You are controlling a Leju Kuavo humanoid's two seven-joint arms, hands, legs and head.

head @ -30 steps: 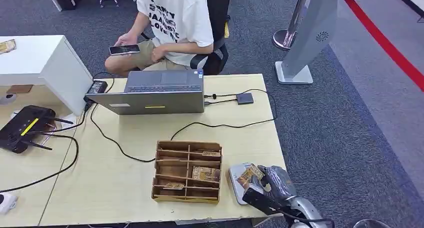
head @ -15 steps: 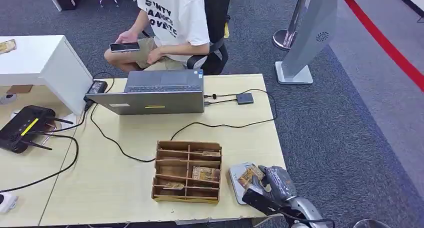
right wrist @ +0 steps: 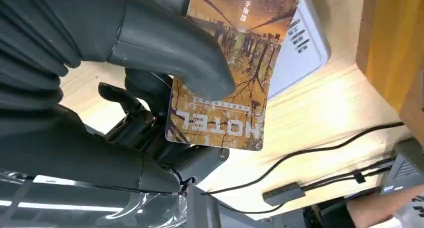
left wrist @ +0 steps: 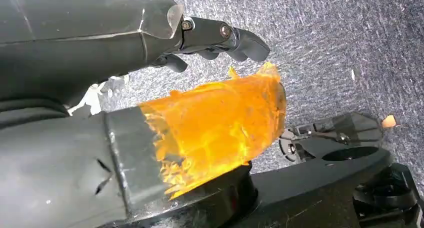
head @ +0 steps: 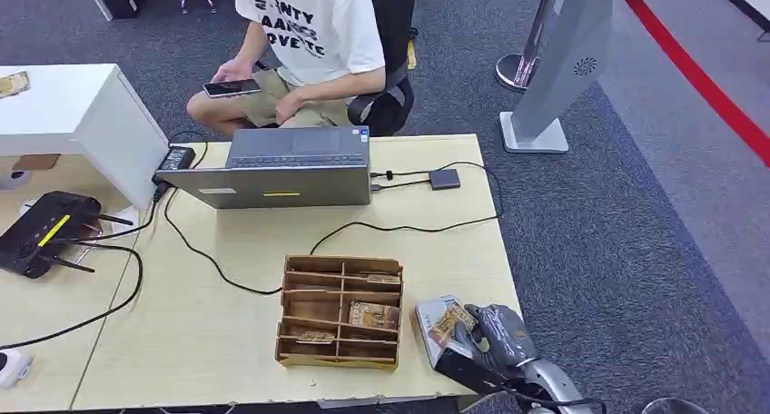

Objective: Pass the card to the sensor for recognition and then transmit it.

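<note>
Fingers (right wrist: pixel 150 118) and thumb of right hand (head: pixel 490 334) pinch brown "HOTEL" card (right wrist: pixel 227 78) over grey sensor (right wrist: pixel 300 43); left hand (left wrist: pixel 220 35) open, holding nothing.

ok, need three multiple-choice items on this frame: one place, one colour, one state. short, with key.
1. Where is the sensor?
A. On the table beside the wooden organizer
B. On top of the laptop
C. On the carpet

2. What colour is the person's shirt?
A. Black
B. White
C. Red

3. What is the right hand doing?
A. Hanging with nothing in it
B. Pressing the laptop lid
C. Holding the card

Key: 1 A, the grey pad lies next to the organizer near the table edge. 2 B, white with dark lettering. 3 C, thumb and fingers pinch the card over the sensor.
</note>
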